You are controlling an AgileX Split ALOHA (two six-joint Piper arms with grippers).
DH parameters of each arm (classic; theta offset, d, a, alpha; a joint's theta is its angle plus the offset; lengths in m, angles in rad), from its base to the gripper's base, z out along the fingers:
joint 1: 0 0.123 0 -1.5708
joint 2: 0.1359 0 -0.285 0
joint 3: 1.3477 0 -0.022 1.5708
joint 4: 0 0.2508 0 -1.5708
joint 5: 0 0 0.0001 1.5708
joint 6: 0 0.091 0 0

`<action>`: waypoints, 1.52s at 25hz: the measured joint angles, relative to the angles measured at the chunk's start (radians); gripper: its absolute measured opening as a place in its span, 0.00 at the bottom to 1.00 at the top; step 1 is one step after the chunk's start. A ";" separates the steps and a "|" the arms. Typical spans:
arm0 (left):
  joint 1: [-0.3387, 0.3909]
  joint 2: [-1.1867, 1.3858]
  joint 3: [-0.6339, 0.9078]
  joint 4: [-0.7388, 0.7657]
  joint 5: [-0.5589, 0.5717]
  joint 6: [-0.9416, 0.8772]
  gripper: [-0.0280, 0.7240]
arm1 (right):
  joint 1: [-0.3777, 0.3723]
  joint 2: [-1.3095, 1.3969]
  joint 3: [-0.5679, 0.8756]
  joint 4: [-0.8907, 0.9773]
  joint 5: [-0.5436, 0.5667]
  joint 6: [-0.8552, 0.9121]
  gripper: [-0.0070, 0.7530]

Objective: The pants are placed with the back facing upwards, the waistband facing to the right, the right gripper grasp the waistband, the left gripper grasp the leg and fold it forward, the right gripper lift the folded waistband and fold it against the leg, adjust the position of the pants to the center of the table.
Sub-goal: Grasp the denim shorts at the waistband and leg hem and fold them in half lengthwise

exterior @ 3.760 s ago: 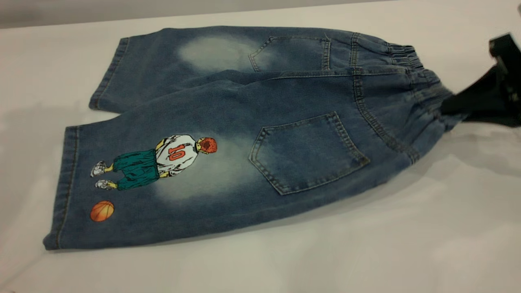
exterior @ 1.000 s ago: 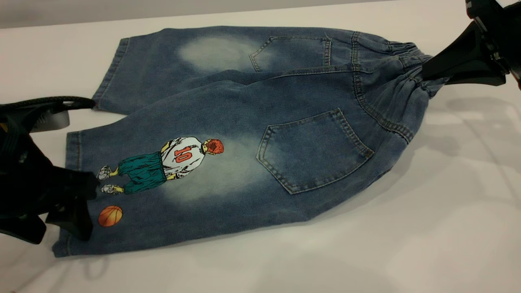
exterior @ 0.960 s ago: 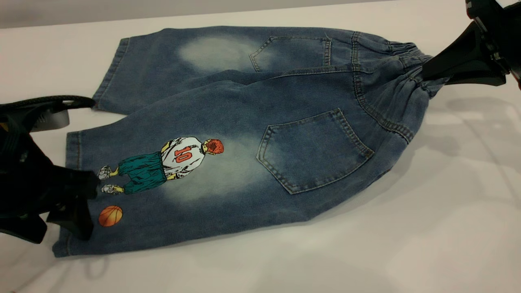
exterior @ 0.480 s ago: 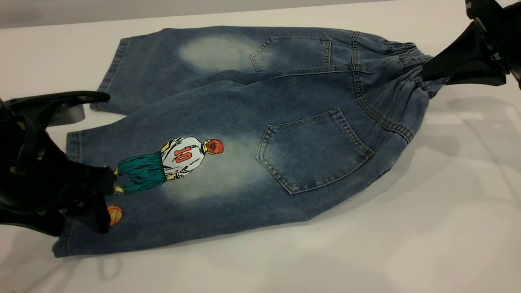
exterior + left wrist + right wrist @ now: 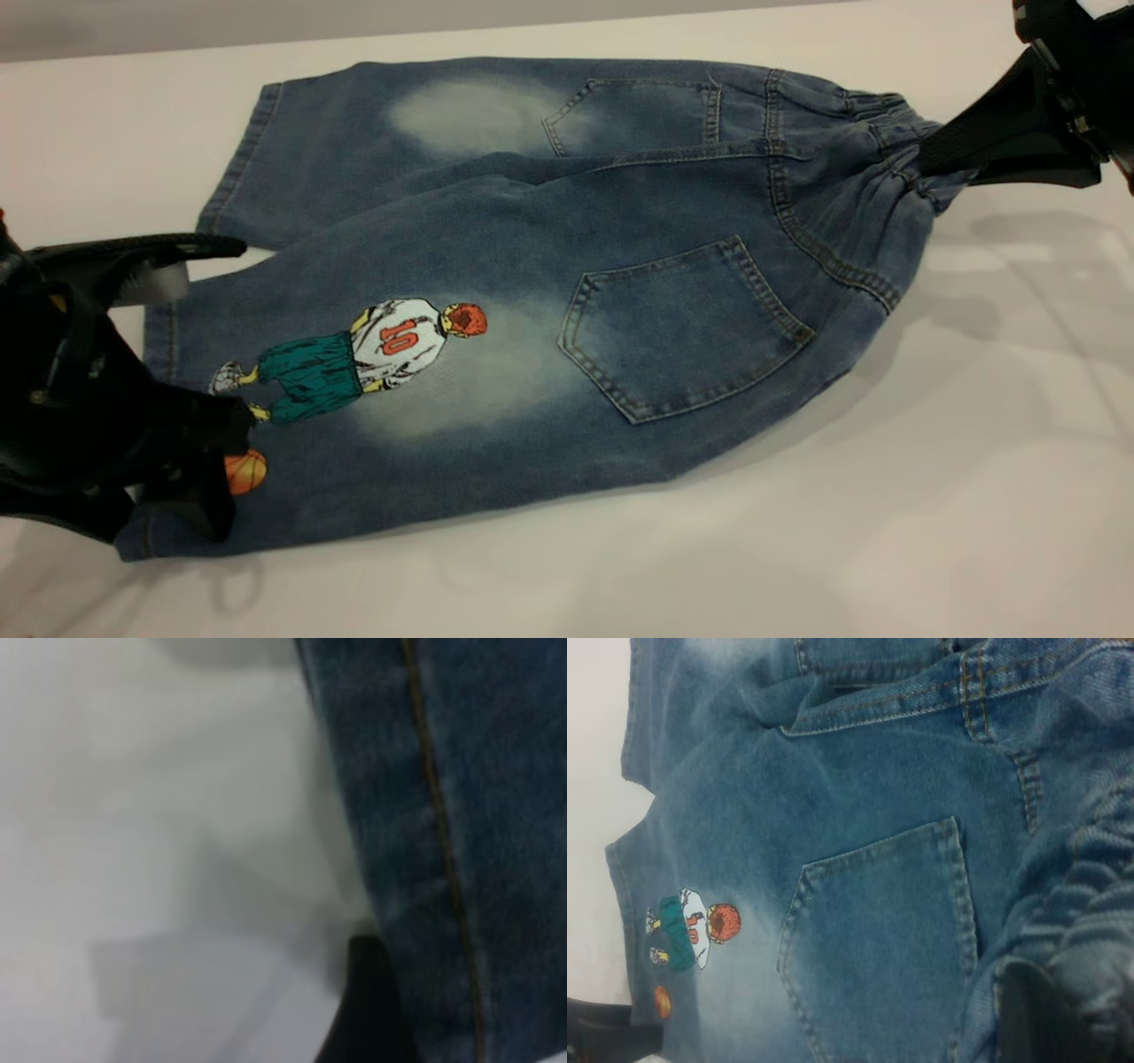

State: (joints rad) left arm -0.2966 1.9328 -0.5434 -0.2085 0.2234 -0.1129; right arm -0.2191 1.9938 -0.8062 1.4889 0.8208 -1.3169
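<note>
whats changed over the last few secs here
The left gripper came in from the left onto the hem of the printed leg. The right gripper lifted the waistband, bunching it and dragging the pants slightly. The pants still lie unfolded.

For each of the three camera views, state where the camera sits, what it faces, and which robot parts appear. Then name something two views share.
Exterior: off the rig, looking down on the pants, the table, the left gripper and the right gripper.
Left wrist: close on the leg hem; one dark fingertip shows.
Right wrist: at the waistband, facing along the pants.
Shared: the player print.
</note>
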 joint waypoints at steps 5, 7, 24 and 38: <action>0.000 0.001 0.000 -0.005 -0.008 -0.001 0.69 | 0.000 0.000 0.000 0.000 0.000 0.000 0.07; 0.000 0.001 0.001 -0.005 -0.011 -0.001 0.67 | 0.000 0.000 0.000 0.000 0.000 0.000 0.07; 0.000 -0.007 0.000 0.000 0.031 0.034 0.15 | 0.000 0.000 0.000 -0.011 0.000 -0.003 0.07; 0.001 -0.377 -0.001 -0.002 0.124 0.113 0.15 | 0.000 -0.051 -0.020 -0.023 -0.019 0.000 0.07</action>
State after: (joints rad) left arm -0.2956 1.5563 -0.5448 -0.2101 0.3475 0.0000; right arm -0.2191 1.9431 -0.8259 1.4658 0.8020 -1.3174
